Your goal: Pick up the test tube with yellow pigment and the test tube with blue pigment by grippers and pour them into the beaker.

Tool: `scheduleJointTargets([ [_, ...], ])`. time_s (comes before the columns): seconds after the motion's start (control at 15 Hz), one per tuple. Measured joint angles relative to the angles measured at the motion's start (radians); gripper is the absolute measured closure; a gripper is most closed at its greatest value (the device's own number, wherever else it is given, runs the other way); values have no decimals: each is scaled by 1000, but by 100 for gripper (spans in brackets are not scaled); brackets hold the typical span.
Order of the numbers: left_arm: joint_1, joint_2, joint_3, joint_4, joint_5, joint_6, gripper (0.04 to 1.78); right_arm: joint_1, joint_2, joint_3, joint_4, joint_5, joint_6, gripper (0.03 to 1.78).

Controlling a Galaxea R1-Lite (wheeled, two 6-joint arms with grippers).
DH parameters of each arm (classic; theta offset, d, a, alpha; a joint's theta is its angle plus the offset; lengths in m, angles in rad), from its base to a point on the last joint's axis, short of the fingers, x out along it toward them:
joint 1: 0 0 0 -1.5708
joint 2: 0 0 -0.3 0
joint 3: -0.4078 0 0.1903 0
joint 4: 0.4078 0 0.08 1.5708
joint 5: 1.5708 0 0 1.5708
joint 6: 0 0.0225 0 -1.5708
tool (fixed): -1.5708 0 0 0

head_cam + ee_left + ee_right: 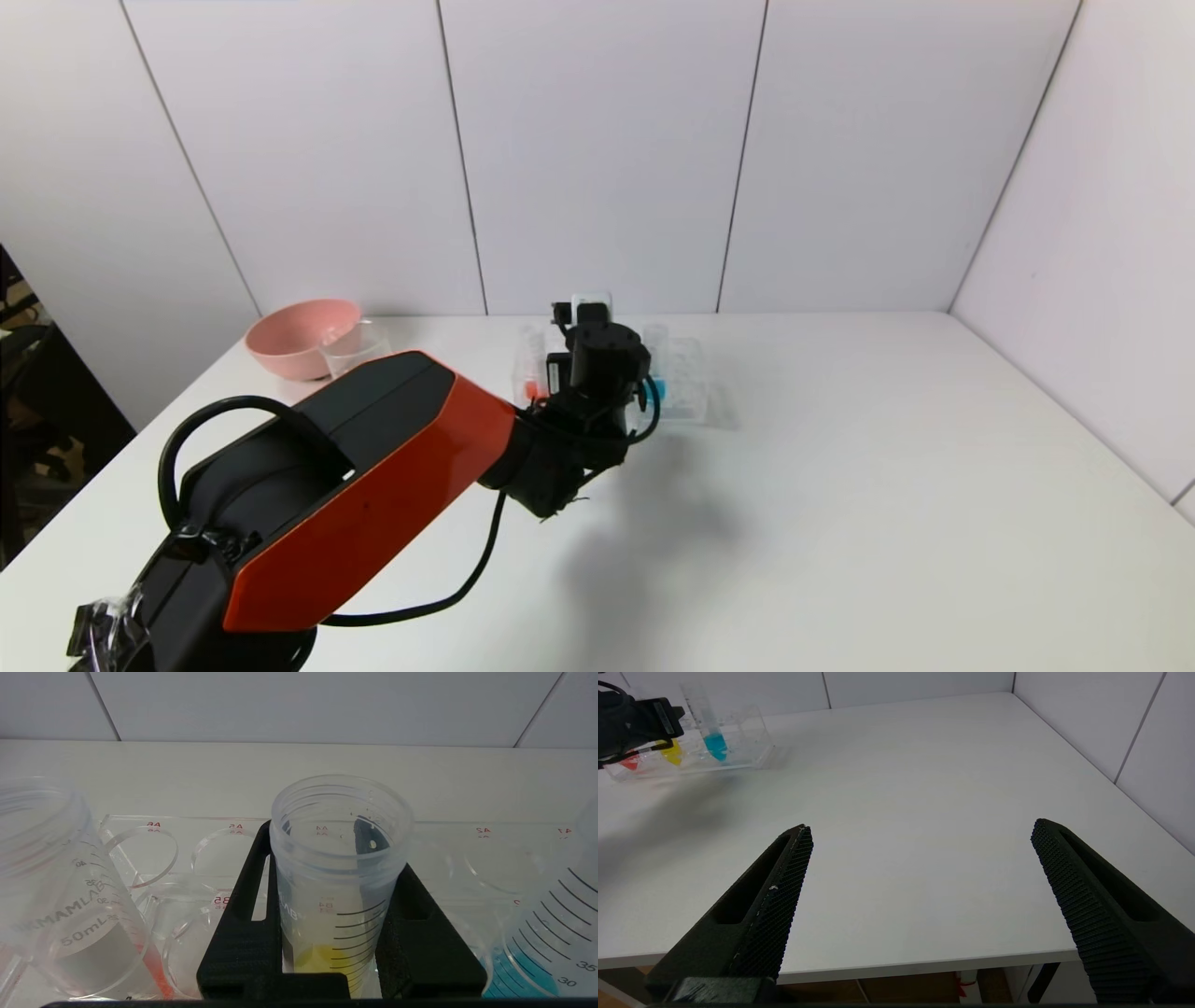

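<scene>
The test tube with yellow pigment (341,872) stands upright in the clear rack (154,823), and my left gripper (334,847) is shut on it, one black finger on each side. The test tube with blue pigment (551,938) stands in the same rack beside it, also seen in the head view (658,384). In the head view my left arm's wrist (597,359) hides the yellow tube. The beaker (353,345) sits at the back left, next to a pink bowl. My right gripper (922,828) hangs open over the table's near edge, holding nothing.
A tube with red liquid (70,896) stands in the rack on the yellow tube's other side. The pink bowl (301,338) touches the beaker at the back left. White wall panels close the table at the back and right.
</scene>
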Motion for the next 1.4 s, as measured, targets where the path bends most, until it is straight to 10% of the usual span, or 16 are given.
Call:
scheduleJointTargets([
  [1.4,-5,-357,2,270,1,8,128,0,0,0,0,0,0,10],
])
